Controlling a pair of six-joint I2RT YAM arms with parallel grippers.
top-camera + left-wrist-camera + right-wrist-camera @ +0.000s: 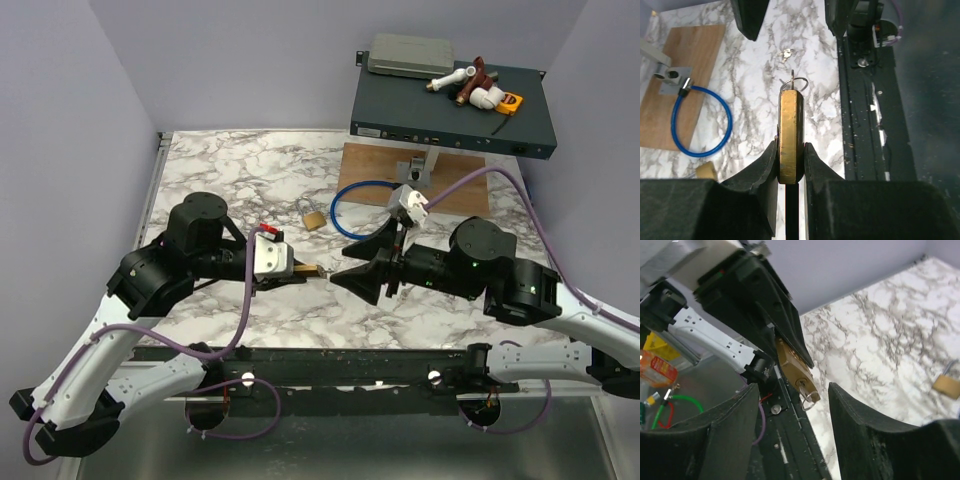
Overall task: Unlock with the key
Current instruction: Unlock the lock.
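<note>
Left gripper [290, 272] sits over the marble table [210, 170], near its front edge, with its fingers [767, 160] clamped flat on the two broad faces of the held padlock [790, 132]. This brass body is on edge and projects forward out of the grip. The key [807, 396] is seated in the keyhole at the padlock's free end. Only its slim silvery head and a thin wire ring show beyond the brass, and the ring hangs loose. A small silvery cluster [785, 52] lies on the marble beyond it, too small to identify. Right gripper [345, 272] faces the padlock end-on with its jaws standing apart. One black finger [735, 440] is to each side of the key, near it but not touching. Further back, a second padlock [312, 218] lies flat on the marble, just beside a blue cable [345, 200] looped off a wooden board [380, 165]. A dark equipment case [450, 110] sits behind the board.
</note>
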